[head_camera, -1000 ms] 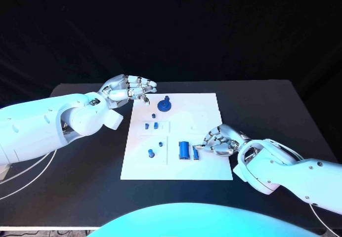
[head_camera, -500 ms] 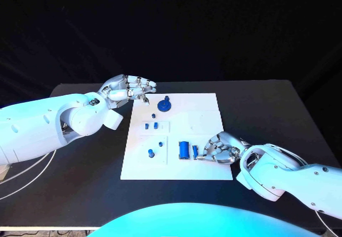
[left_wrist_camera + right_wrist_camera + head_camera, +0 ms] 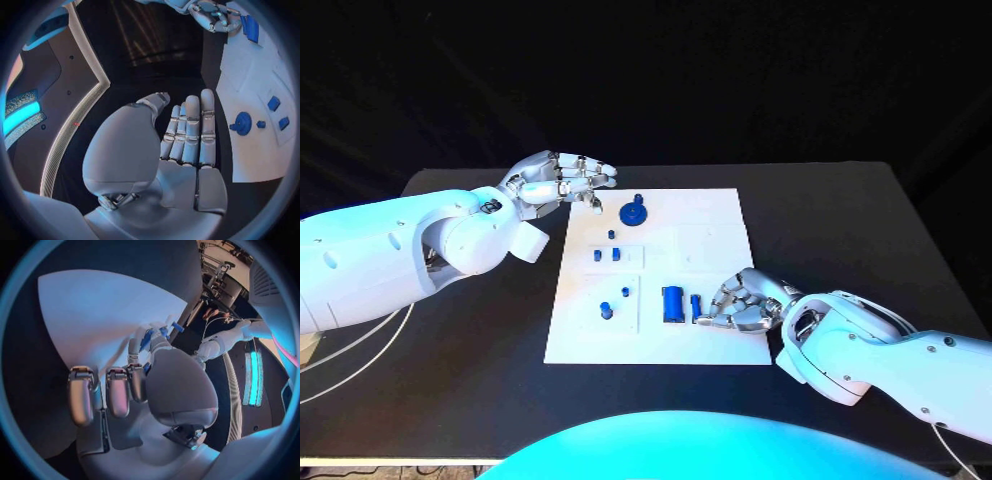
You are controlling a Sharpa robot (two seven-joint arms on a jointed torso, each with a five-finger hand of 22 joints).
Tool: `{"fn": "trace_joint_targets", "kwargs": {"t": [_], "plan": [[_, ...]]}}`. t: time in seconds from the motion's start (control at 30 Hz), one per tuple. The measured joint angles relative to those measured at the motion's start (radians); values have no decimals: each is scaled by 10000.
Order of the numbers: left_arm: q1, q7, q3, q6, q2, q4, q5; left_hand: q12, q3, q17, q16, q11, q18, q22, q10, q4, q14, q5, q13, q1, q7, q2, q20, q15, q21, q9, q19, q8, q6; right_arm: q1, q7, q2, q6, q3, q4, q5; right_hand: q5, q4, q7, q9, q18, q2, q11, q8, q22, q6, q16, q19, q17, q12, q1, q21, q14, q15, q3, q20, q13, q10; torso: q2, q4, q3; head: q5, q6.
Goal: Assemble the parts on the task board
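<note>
The white task board [image 3: 711,215] lies mid-table with several blue parts on it. A round blue part [image 3: 635,212] sits near its far edge, small pegs [image 3: 606,254] lie mid-board, and a blue cylinder [image 3: 672,303] lies beside a slim blue peg [image 3: 695,306]. My right hand [image 3: 744,300] is held over the board's near right part, fingers curled, thumb and a finger closed near the slim peg [image 3: 148,338], which stays down on the board. My left hand [image 3: 567,178] hovers off the board's far left corner, fingers apart and holding nothing [image 3: 187,135].
The black table [image 3: 848,220] extends on both sides of the board. The left wrist view shows the board [image 3: 250,75], the round part [image 3: 242,122] and the right hand [image 3: 215,15] beside the cylinder [image 3: 251,27].
My right hand has moved over the board toward me and closed in on the slim peg. The left arm has stayed still.
</note>
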Motion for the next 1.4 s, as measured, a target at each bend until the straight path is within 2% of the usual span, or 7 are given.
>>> {"fn": "trace_joint_targets", "kwargs": {"t": [0.47,0.83,0.93,1.03,1.17,1.23,1.4], "plan": [[0,-15,0,0,-2,-20,0,0,0,-1,0,0,0,0,0,0,0,0,-2,0,0,0,0,0,0,0,0,0,0,26,-231,349,99,38,-368,-29,-1,-24,-8,17,0,260,0,72,-1,13,0,0,7,0,260,0,0,0,-79,0,0,0,3,3,8,15,0],[0,-30,-1,1,-1,-28,-5,0,0,-2,0,0,1,0,0,0,0,0,-8,41,0,41,0,0,0,0,0,0,0,34,-177,252,185,40,-288,-9,-1,31,21,-135,0,189,0,-53,-2,-22,0,0,6,0,548,-79,0,0,-169,0,2,0,-7,-4,6,38,0],[0,-30,-2,1,3,-37,-5,0,0,-2,0,0,0,0,0,0,0,0,-8,41,0,41,0,0,0,0,0,0,0,13,39,77,46,27,-178,150,-1,48,125,-176,0,100,0,-160,-2,-172,0,0,5,-101,318,-206,0,0,-425,0,0,0,-9,-6,6,38,0],[0,-30,-4,0,11,-69,-2,0,0,-3,0,0,1,0,0,0,0,0,-7,41,0,41,0,0,0,0,0,0,0,35,557,-124,-228,34,-130,593,-1,41,184,-182,0,221,28,-237,-3,-372,-121,0,5,-339,62,-674,0,0,-682,0,0,11,-24,-18,-7,22,0],[-7,0,-9,-24,76,-209,33,0,-4,-3,-42,0,0,-13,0,5,-22,0,-22,32,0,32,0,21,-46,0,0,0,0,282,1696,-233,-669,95,-278,1682,-1,27,399,-308,0,329,308,-639,1,-929,-396,23,4,-982,-34,-1829,-5,185,-1028,139,4,-177,-74,-41,-44,1,0],[-18,23,-13,-48,126,-303,74,0,-89,-4,-83,0,0,-57,0,89,-133,0,-23,-50,0,-50,8,56,-144,0,-8,0,0,461,2347,-207,-893,122,-563,2354,-1,16,522,-351,205,496,388,-799,5,-1097,-547,19,4,-1432,135,-2653,-1,289,-1178,200,21,-447,-122,-59,-75,-12,29],[-121,197,-14,-252,301,-633,333,42,-576,-413,-1034,134,-1,-769,-134,576,-1600,-125,-13,-282,77,-282,407,352,-1515,5,-1061,0,-78,817,4215,116,-1642,222,-1763,4524,-1,-23,657,-373,240,710,537,-983,5,-1302,-769,18,3,-1851,484,-3411,-1,397,-1378,313,77,-784,-222,-136,-132,21,194]]}}
